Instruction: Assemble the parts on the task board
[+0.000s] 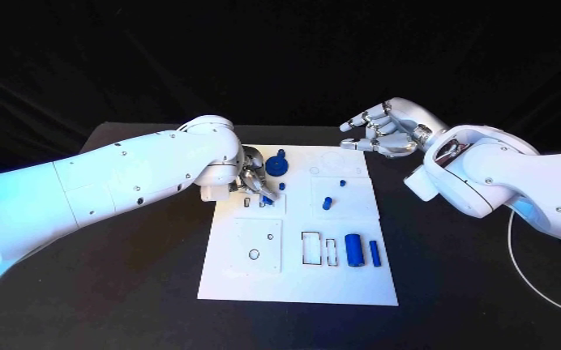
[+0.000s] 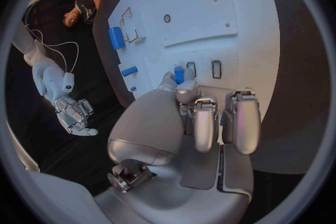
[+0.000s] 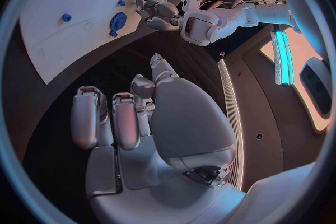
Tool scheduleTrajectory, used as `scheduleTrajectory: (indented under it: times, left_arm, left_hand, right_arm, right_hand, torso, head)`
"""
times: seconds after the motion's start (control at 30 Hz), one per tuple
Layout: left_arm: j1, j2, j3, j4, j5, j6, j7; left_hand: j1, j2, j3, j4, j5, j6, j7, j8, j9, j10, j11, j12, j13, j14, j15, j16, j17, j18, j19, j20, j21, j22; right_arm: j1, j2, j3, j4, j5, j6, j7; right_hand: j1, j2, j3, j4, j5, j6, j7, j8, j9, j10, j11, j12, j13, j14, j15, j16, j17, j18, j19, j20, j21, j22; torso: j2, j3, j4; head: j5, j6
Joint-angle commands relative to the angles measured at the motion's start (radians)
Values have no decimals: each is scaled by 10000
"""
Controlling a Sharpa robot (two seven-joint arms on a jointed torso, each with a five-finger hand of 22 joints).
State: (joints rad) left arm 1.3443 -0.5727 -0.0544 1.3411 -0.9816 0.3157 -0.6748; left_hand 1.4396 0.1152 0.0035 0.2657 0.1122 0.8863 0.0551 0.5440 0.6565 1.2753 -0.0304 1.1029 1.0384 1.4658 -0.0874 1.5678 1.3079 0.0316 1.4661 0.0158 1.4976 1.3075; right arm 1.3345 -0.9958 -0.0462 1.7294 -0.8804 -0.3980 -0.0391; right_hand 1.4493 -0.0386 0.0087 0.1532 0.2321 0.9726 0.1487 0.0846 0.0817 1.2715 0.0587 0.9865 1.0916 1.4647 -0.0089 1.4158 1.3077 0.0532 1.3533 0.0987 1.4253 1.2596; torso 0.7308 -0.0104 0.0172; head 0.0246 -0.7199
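A black table (image 1: 117,285) carries the white task board (image 1: 298,281) at its middle, with black cloth (image 1: 280,34) hanging behind. The left hand (image 1: 255,178) is down at the board's far left part, its fingertips (image 2: 183,87) pressed together on a small blue piece (image 2: 179,74) beside two narrow slots (image 2: 216,69) — the piece is mostly covered by the hand. A blue knob (image 1: 277,164) stands just beside that hand. Nearer the middle lie a small peg (image 1: 328,202) and a tiny stud (image 1: 343,182); toward the near right sit a blue cylinder (image 1: 353,249) and a slim blue bar (image 1: 375,253), side by side. The right hand (image 1: 383,130) hovers past the board's far right corner, fingers loosely curled and apart, holding nothing. A white cable (image 1: 526,273) trails off the table's right side.
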Motion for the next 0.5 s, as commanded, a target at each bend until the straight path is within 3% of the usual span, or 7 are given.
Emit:
scheduleTrajectory:
  times: [0.03, 0.07, 0.27, 0.5]
  left_arm:
    - [-33, -70, -1, 65, 294, -298, 71]
    - [-37, -112, 6, 98, 309, -344, 77]
    - [-50, -412, 47, 344, 346, -878, 127]
    - [-112, -717, 58, 634, 193, -1398, 170]
  left_hand:
    - [-1457, -1680, 5684, -1969, -102, 153, 48, -15, 355, 107, -111, -33, -39, 1050, 157, 30, 2629, -57, 594, 167, -42, 1432]
    - [-1609, -1761, 5827, -1967, -143, 177, -4, 37, 418, 122, 94, -23, -40, 1050, 85, 30, 2629, -46, 594, 122, -44, 1433]
    - [-2119, -1979, 6672, -2170, -177, 127, -24, 202, 715, 183, 92, 41, -9, 1050, 65, 30, 2629, -48, 602, 115, -44, 1453]
    - [-2273, -2021, 6892, -2243, -186, 125, -36, 267, 818, 231, 84, 101, 37, 1050, 55, 30, 2629, -57, 619, 111, -20, 1494]
  right_arm:
    - [-2, 26, -2, -25, -50, 196, -21]
    - [-2, 34, -3, -35, -47, 209, -21]
    - [-10, 96, -11, -109, -20, 261, -10]
    - [-27, 153, -24, -192, 13, 314, 13]
  right_hand:
    - [-29, 42, 58, 15, 54, 66, 0, -41, 4, -77, -1, -48, -20, 500, -51, -37, 157, 193, -82, -8, -71, -21]
    - [-29, 42, 58, 15, 54, 66, 0, -41, 4, -77, -1, -48, -20, 500, -51, -37, 157, 193, -82, -8, -71, -21]
    - [-31, 40, 56, 15, 56, 66, 0, -42, 3, -84, -1, -61, -31, 497, -51, -48, 142, 198, -98, -8, -83, -44]
    - [-38, 38, 54, 17, 59, 65, 1, -43, 3, -92, 0, -77, -45, 494, -51, -56, 130, 202, -109, -9, -92, -60]
  torso:
    - [-2, 6, 4]
    - [0, 7, 5]
    - [-1, 17, 25]
    - [2, 14, 10]
  head:
    - [5, -15]
    - [5, -17]
    - [24, -29]
    - [52, -37]
